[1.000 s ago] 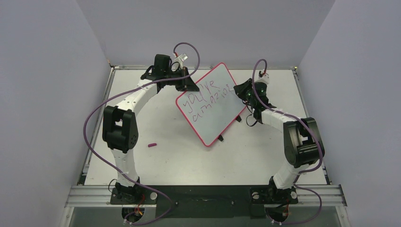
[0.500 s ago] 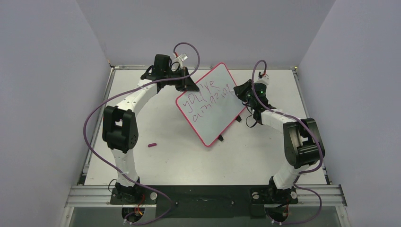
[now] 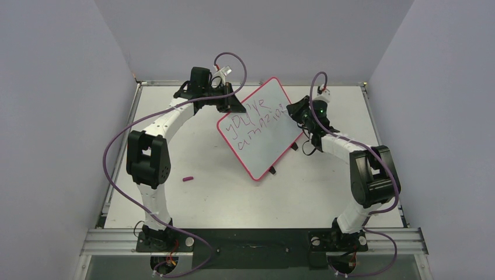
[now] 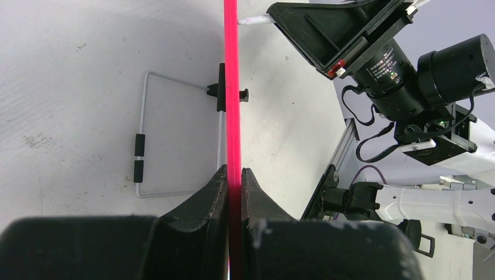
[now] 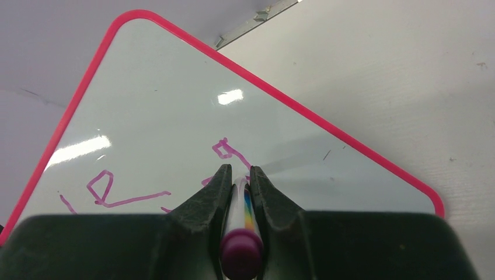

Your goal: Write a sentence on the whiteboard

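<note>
Compared with 1 second ago, the right gripper [image 3: 291, 109] sits a little higher and more to the left at the right edge of the whiteboard [image 3: 264, 143], and the second written line looks slightly longer at its end. Its jaws are pressed tight on a marker [image 5: 244, 204] that points at the white surface, probably so that the pen does not slip during a stroke; whether the tip touches the board I cannot tell. The left gripper [image 4: 233, 175] is clamped on the pink rim at the board's upper left edge, apparently to keep the board propped and steady against the push of the pen. A wire stand [image 4: 143, 146] shows on its back side. The board is in the center of the top view, turned like a diamond. The sentence [image 3: 252, 121] is reddish-purple and scrawled in 2 uneven lines in the upper left half, roughly "you're" above "amazin"; the lower right half is blank.
</note>
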`<move>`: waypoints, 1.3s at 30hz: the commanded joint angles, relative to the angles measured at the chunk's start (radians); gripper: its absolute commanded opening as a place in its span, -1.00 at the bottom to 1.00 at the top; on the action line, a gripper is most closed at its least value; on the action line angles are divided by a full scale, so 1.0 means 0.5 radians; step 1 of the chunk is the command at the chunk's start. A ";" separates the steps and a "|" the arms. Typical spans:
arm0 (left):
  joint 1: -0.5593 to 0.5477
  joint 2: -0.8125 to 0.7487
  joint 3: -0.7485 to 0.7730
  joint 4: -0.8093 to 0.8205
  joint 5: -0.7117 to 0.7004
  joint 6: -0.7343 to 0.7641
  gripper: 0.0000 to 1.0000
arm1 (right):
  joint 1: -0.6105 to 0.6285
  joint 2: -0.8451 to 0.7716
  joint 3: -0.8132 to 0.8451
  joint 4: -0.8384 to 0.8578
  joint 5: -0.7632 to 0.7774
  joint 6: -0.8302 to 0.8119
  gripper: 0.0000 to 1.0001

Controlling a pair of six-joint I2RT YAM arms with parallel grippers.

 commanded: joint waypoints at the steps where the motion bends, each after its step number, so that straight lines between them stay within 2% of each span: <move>1: -0.021 -0.209 0.042 0.176 0.212 -0.001 -1.00 | 0.043 -0.062 0.102 -0.023 -0.023 -0.021 -1.00; 12: -0.019 -0.206 0.044 0.177 0.209 -0.004 -1.00 | 0.038 -0.198 0.019 -0.063 0.011 -0.047 -1.00; 30: 0.002 -0.241 0.072 0.115 0.163 0.031 -1.00 | 0.038 -0.955 -0.265 -0.340 0.079 -0.192 -1.00; 39: -0.004 -0.273 0.051 0.125 0.125 0.002 -1.00 | 0.056 -1.216 -0.418 -0.469 0.063 -0.261 -1.00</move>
